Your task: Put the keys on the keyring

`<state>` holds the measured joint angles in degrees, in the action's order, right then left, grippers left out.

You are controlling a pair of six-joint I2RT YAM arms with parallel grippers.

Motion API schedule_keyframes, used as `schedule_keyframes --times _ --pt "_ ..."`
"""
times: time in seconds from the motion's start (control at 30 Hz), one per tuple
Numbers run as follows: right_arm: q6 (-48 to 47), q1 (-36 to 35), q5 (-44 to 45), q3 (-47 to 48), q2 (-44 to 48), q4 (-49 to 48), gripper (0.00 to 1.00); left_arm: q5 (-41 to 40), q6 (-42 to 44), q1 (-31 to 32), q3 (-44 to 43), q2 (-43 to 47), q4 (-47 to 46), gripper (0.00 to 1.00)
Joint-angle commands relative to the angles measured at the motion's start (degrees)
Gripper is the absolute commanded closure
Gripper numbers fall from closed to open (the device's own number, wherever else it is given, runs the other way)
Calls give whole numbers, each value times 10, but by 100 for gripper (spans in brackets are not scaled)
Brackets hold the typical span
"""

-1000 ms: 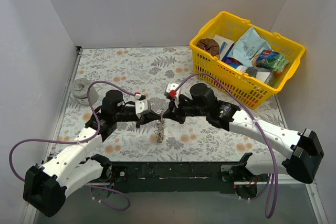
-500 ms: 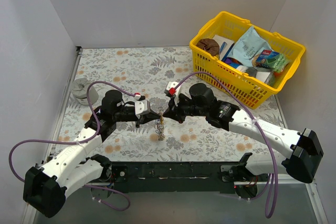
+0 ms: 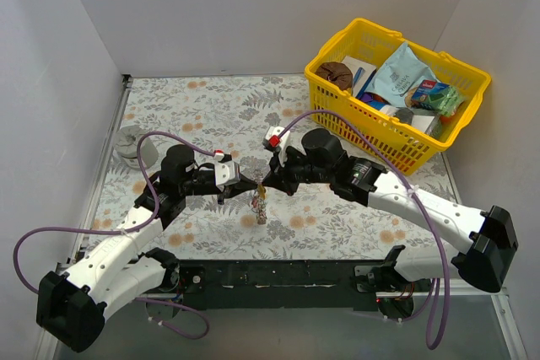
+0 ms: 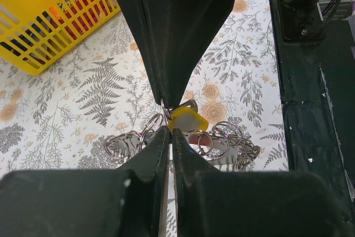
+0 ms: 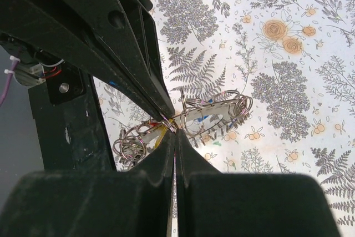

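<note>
We work on the flower-printed counter (image 3: 211, 107). The yellow plastic basket (image 3: 371, 124) of packets stands at the far right and the grey round cylinder (image 3: 129, 142) at the far left, both well apart from the work.

The two arms reach inward and meet tip to tip near the centre. The left claw (image 3: 245, 185) and the right claw (image 3: 264, 183) face each other, almost touching.

A bundle of keys (image 3: 260, 206) and wire loops hangs directly below the meeting point. We cannot tell whether its lowest end rests on the counter.

In the left wrist view, the left claw (image 4: 169, 132) is closed to a hairline gap, apparently pinching the thin silver wire keyring (image 4: 152, 126) at its tips. In the right wrist view, the right claw (image 5: 175, 131) is likewise closed to a slit, right where the wires cross. We cannot tell whether it pinches wire or key. The yellow-headed metal key (image 4: 187, 120) sits just beside both tips. A blue trace (image 5: 202, 117) shows among the loops. We cannot pick out the red key.

We judge the step in hand to be threading the yellow key onto the keyring. The next move calls for one claw to hold the wire steady while the other guides the key along it in short, precise strokes without loosening either grip.
</note>
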<state>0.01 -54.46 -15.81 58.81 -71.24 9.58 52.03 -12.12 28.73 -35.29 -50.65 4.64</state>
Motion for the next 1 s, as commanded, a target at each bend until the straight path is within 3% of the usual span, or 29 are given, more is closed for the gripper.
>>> schedule_keyframes --times 0.0,0.37,0.67,0.97 --pt "-9 7 33 40 -13 17 99 33 -2 5 -6 22 -14 100" --pt "17 -5 61 90 -58 60 99 4 -7 4 -6 23 -14 100" --pt "31 -4 101 63 -46 43 99 13 1 4 -2 36 -16 100" --pt "32 3 48 35 -42 10 99 32 3 4 5 49 -30 100"
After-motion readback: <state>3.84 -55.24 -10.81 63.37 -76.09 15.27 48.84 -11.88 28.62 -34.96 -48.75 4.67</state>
